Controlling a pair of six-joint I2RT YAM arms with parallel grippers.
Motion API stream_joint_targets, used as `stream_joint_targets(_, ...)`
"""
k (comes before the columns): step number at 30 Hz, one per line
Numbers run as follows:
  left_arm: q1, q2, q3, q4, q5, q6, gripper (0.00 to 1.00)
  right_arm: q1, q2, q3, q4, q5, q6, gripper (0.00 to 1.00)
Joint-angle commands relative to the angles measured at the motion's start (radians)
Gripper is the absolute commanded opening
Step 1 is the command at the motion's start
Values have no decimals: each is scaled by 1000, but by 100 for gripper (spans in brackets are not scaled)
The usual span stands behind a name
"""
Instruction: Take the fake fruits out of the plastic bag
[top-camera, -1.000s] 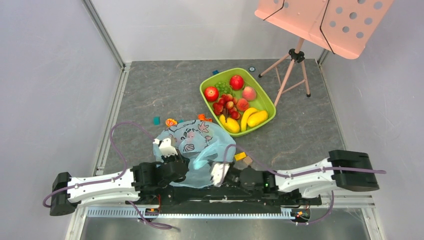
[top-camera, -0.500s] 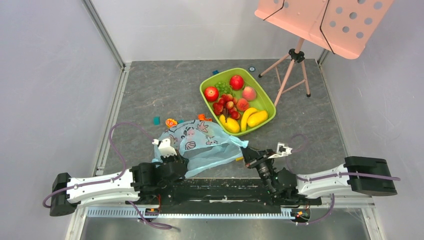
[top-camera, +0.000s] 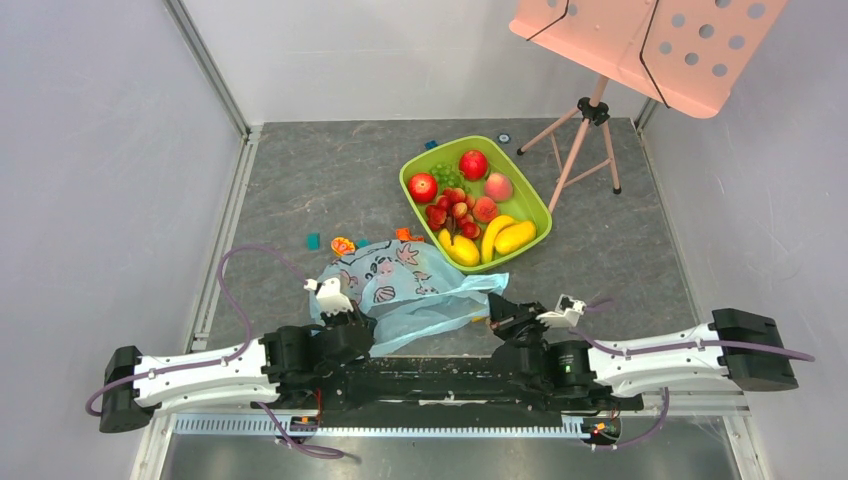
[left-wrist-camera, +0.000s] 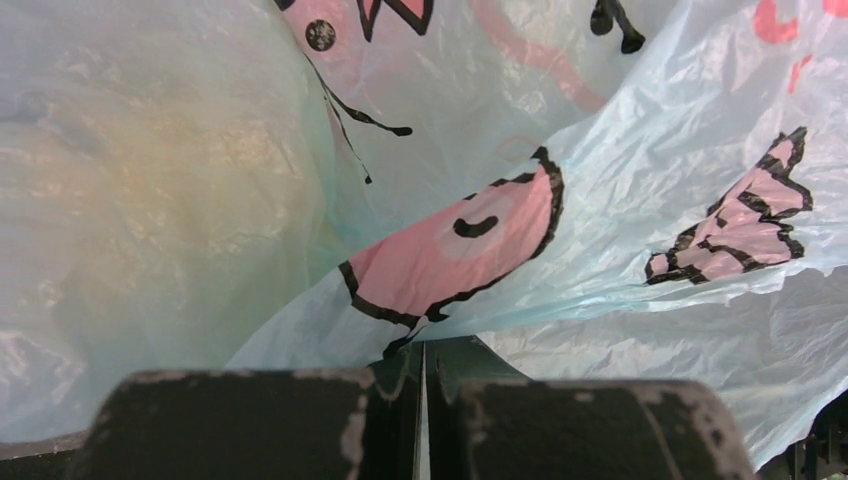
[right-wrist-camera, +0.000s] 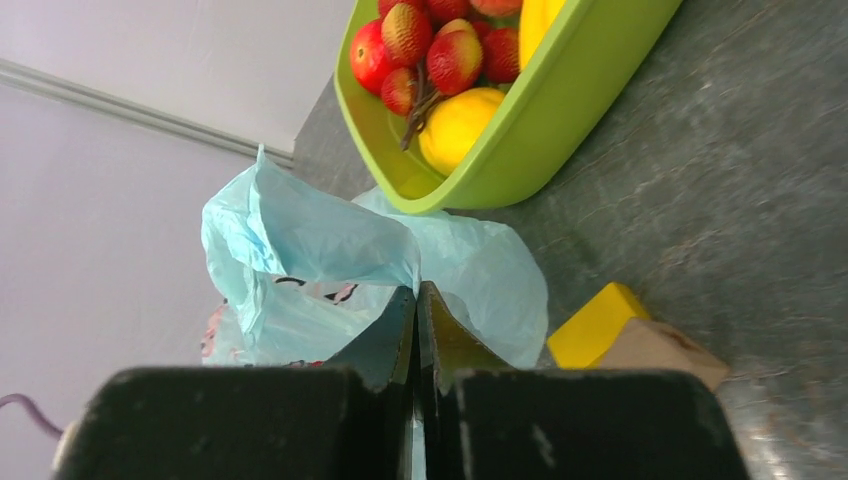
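Note:
The light-blue plastic bag (top-camera: 400, 290) with pink cartoon prints lies crumpled on the grey floor between my arms. My left gripper (top-camera: 337, 308) is shut on its left edge; the bag (left-wrist-camera: 500, 200) fills the left wrist view, with a faint yellowish shape showing through the film. My right gripper (top-camera: 497, 306) is shut on the bag's right corner (right-wrist-camera: 330, 240). The fake fruits (top-camera: 470, 205), apples, strawberries, bananas and a lemon, lie in the green tray (top-camera: 405, 185). Strawberries (right-wrist-camera: 430, 50) and the lemon (right-wrist-camera: 460, 125) show in the right wrist view.
The green tray (right-wrist-camera: 570, 100) stands just behind the bag. A yellow block (right-wrist-camera: 595, 325) and a tan block (right-wrist-camera: 660, 350) lie beside my right gripper. Small coloured blocks (top-camera: 343, 245) lie behind the bag. A pink music stand on a tripod (top-camera: 585, 130) stands at back right.
My right gripper swung from the bag's near side out to the right, drawing the bag's corner with it. The bag is now stretched flatter. The left gripper has barely moved.

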Motion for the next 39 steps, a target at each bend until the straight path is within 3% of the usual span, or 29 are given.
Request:
stream_joint_targets(1, -5, 4, 3, -1, -38, -36, 2, 6, -30, 39, -213, 88, 44, 2)
stream_joint_targets(3, -5, 3, 3, 0, -38, -34, 2, 6, -42, 61, -214, 86, -58, 18)
stream_joint_targets(6, -5, 0, 4, -1, -36, -31, 2, 5, -57, 109, -220, 88, -231, 59)
stream_joint_targets(10, -4, 2, 8, -1, -38, -27, 2, 5, -80, 184, -233, 81, -467, 88)
stream_joint_targets(13, -6, 5, 12, -1, -38, -27, 2, 5, -96, 242, -220, 22, -650, 98)
stream_joint_targets(17, -5, 10, 20, 2, -38, -22, 2, 9, -139, 294, -169, -90, -885, 98)
stream_joint_targets(22, -5, 14, 25, 13, -35, -10, 2, 20, -218, 300, 37, -329, -1239, 98)
stream_joint_targets(26, -4, 19, 25, 18, -30, -10, 2, 22, -203, 396, 42, -590, -1399, 90)
stream_joint_targets(30, -5, 23, 24, 22, -28, -10, 2, 34, -131, 533, -21, -776, -1460, 84)
stream_joint_targets(33, -5, 20, 23, 22, -29, -10, 2, 38, -46, 607, -43, -839, -1486, 72)
stream_joint_targets(39, -5, -1, 16, 21, -26, -14, 2, 39, 173, 724, -88, -845, -1466, 29)
